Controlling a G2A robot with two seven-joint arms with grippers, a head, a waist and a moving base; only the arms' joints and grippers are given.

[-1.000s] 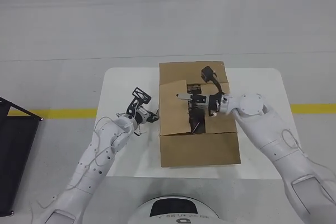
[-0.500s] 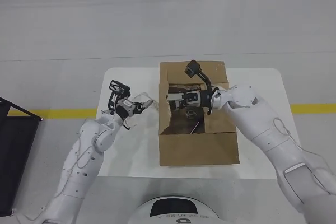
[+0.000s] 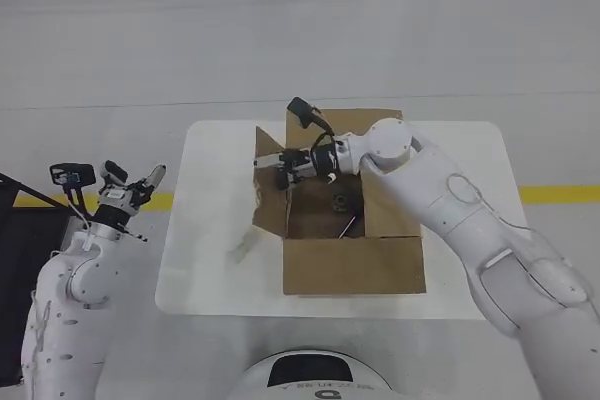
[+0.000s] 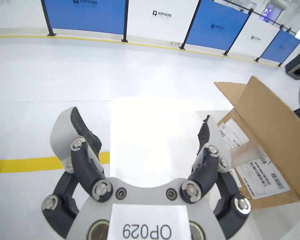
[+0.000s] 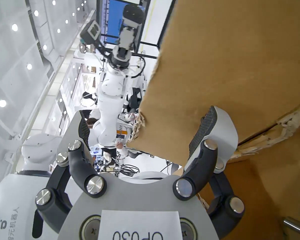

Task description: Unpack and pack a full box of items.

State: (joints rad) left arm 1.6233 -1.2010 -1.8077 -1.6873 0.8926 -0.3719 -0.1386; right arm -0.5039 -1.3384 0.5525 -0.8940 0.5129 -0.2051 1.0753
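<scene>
Flap-opening step: the right gripper [image 5: 147, 121], wide open and clamping nothing, seemingly straddles the flap [image 3: 272, 200] of the box [image 3: 355, 265] centre-frame; next, push it outward.

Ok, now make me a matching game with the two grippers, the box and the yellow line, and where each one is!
Things:
1 left gripper
2 right gripper
3 box
4 yellow line

Places:
A on the table
B on the floor
C at the raised flap
D off the table's side, away from the box

Pairs: 1-D, 2-C, 3-A, 4-B
</scene>
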